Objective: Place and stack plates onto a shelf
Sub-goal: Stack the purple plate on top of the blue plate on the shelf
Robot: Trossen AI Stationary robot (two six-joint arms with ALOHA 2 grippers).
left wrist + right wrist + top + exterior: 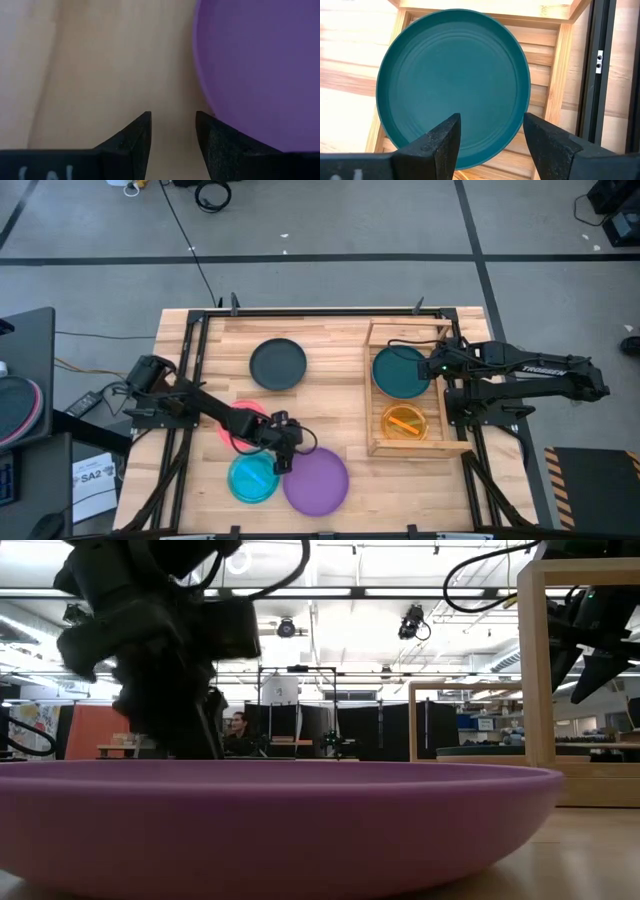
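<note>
A large purple plate (316,480) lies near the table's front edge, with a smaller cyan plate (252,477) to its left. My left gripper (285,460) is low between the two and open; bare wood shows between its fingers, and the purple plate (260,70) lies beside one finger. A red-pink plate (238,426) lies partly under the left arm. A dark plate (278,364) sits farther back. The light-wood shelf (375,395) on the right holds a teal plate (452,85) and an orange plate (405,421). My right gripper (492,137) hangs open above the teal plate. My left gripper slants down from the table's left, with one finger (215,140) right at the purple plate's left rim (207,107). Whether that finger touches the rim, I cannot tell. The plate lies flat on the table.
Black metal frame rails (195,330) run along the table's sides and back. The shelf's raised rails (560,70) surround the teal plate. Bare wood lies between the dark plate and the shelf. A person (238,730) is in the room beyond the table.
</note>
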